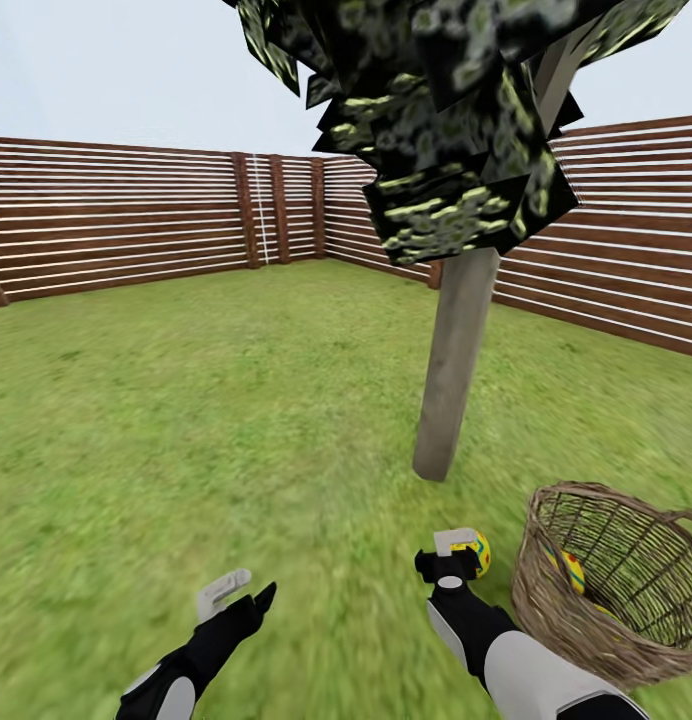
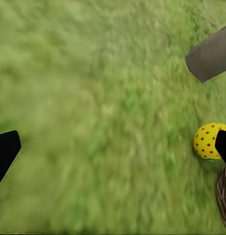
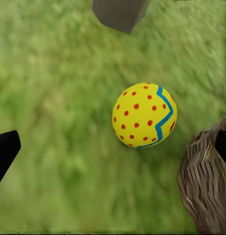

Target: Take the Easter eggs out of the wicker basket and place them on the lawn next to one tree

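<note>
Dotted round egg (image 3: 144, 115) beside coarse woven basket (image 3: 206, 188), perhaps touching.

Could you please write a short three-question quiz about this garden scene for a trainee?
1. True or false: the wicker basket stands right of the tree trunk in the head view.
2. What lies on the lawn below the right pincer?
3. Is the left pincer holding anything? A) yes B) no

Key: 1 true; 2 an Easter egg, yellow with red dots; 3 B.
</note>
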You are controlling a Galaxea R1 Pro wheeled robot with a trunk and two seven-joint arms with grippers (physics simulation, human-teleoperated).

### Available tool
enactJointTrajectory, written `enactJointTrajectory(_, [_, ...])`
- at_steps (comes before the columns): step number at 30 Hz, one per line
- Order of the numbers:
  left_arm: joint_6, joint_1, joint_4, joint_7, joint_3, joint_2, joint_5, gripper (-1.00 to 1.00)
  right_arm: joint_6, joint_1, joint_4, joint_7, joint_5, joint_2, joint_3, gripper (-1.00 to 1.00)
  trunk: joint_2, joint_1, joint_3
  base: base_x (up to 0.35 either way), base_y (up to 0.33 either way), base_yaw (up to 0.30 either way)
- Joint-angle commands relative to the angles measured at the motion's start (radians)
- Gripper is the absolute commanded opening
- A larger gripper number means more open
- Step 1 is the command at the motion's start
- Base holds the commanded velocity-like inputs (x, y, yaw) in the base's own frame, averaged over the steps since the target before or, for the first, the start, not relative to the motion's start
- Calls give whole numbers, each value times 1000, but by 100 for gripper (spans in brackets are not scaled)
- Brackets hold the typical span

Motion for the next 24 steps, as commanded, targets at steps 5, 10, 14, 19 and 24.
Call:
enactJointTrajectory(5, [-2, 0, -1, 16, 0, -1, 10, 100, -1, -1, 2, -5, -3, 0, 6, 100, 1, -3, 19, -314, 0, 0])
enactJointTrajectory(10, [-4, 0, -1, 18, 0, -1, 11, 100, -1, -1, 3, -5, -3, 1, 6, 100, 2, -5, 38, -330, 0, 0])
enactJointTrajectory(14, [-4, 0, -1, 19, 0, -1, 11, 100, -1, -1, 4, -5, -3, 2, 6, 100, 3, -7, 53, -334, 0, 0])
enactJointTrajectory(19, [-4, 0, -1, 19, 0, -1, 11, 100, -1, -1, 4, -5, -3, 3, 6, 100, 4, -9, 73, -335, 0, 0])
enactJointTrajectory(24, [-3, 0, 0, 20, -1, -1, 11, 100, -1, -1, 6, -4, -3, 7, 6, 100, 5, -12, 92, -239, 0, 0])
